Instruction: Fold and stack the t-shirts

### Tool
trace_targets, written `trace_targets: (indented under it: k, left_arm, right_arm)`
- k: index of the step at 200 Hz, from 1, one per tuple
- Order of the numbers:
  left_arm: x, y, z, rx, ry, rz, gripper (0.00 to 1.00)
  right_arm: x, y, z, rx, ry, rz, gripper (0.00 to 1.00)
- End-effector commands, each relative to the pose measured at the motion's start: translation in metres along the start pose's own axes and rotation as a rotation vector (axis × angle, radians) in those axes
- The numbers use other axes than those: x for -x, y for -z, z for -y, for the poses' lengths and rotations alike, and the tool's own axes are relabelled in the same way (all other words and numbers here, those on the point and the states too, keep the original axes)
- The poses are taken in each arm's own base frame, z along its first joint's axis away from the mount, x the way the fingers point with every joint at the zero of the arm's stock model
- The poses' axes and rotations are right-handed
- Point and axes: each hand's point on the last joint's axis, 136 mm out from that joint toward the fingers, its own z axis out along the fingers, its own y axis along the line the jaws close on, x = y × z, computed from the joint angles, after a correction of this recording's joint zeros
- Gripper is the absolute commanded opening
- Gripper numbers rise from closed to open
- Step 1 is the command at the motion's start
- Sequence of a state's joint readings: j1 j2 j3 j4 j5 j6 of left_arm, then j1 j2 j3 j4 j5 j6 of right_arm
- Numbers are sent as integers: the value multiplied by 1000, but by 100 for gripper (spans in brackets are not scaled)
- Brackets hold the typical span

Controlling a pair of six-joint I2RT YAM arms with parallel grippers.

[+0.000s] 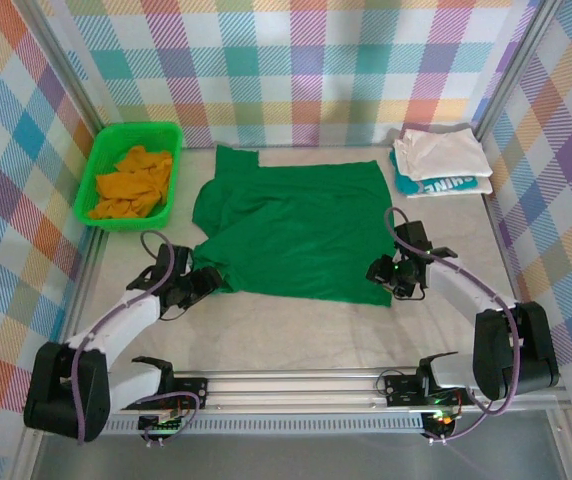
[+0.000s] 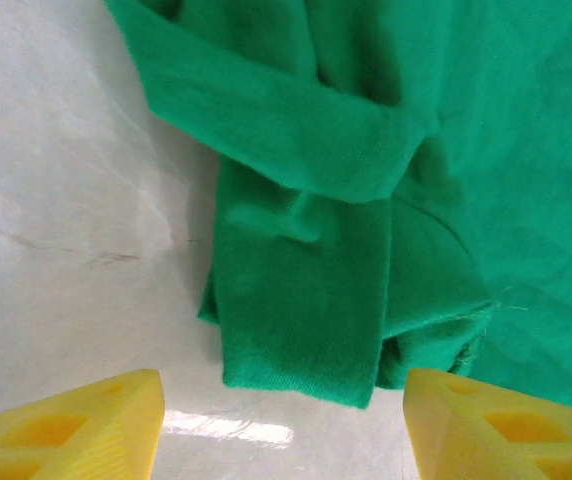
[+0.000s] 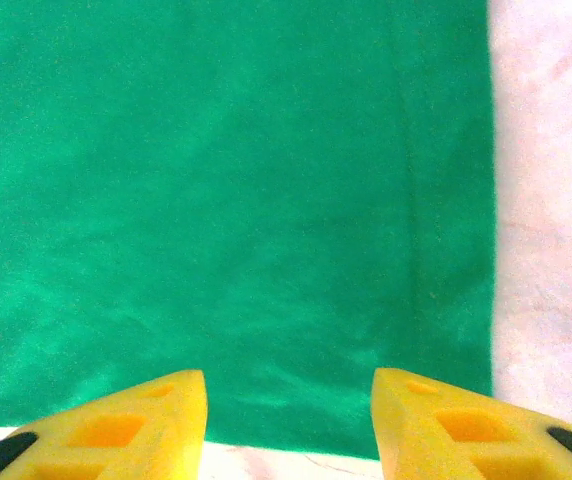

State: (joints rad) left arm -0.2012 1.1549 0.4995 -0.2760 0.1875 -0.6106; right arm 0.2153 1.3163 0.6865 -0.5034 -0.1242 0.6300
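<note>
**On the table: green shirt spread out, both claws apart**

At the table's (image 1: 296,335) centre the dark green t-shirt (image 1: 291,225) lies spread, mostly flat. Its near left corner is bunched into overlapping folds.

Left gripper (image 1: 204,282): positioned at that bunched corner. The left wrist view shows its yellow fingers (image 2: 96,420) standing well apart. The folded green cloth (image 2: 306,300) lies on the table just ahead of them, and nothing is clamped between them.

Right gripper (image 1: 386,277): positioned at the shirt's near right corner. The right wrist view shows its yellow fingers (image 3: 446,420) apart above flat green cloth (image 3: 226,200). The shirt's near hem and right edge are both visible against the pale table. Nothing is gripped.

Other shirts:
- The orange t-shirt (image 1: 138,180) lies crumpled inside the bright green basket (image 1: 131,127) at the far left.
- The white t-shirt (image 1: 436,152) lies folded at the far right, on top of the teal t-shirt (image 1: 451,186), whose white lettering shows along the near edge.
</note>
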Motion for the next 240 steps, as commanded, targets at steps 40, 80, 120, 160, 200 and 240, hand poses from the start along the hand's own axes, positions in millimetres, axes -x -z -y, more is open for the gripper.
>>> trace_targets:
  k: [40, 80, 120, 160, 200, 240]
  left_arm:
    - [8, -36, 33, -133, -81, -40, 26]
    - [21, -18, 62, -133, -137, -22, 0]
    - [29, 21, 86, -146, -131, -46, 0]
    - [28, 48, 94, -98, -145, -115, 0]
    - [22, 74, 113, -157, -81, -204, 0]
    - [-12, 89, 91, -64, -131, -389, 0]
  right_arm:
    - [-19, -20, 15, -10, -72, -69, 51]
    - [-6, -15, 18, -53, -41, -27, 51]
    - [5, -15, 21, -14, -97, -33, 39]
    - [20, -17, 28, -38, -91, -14, 28]
    - [27, -16, 33, -42, -92, -23, 26]
    - [27, -13, 34, -46, -85, -34, 30]
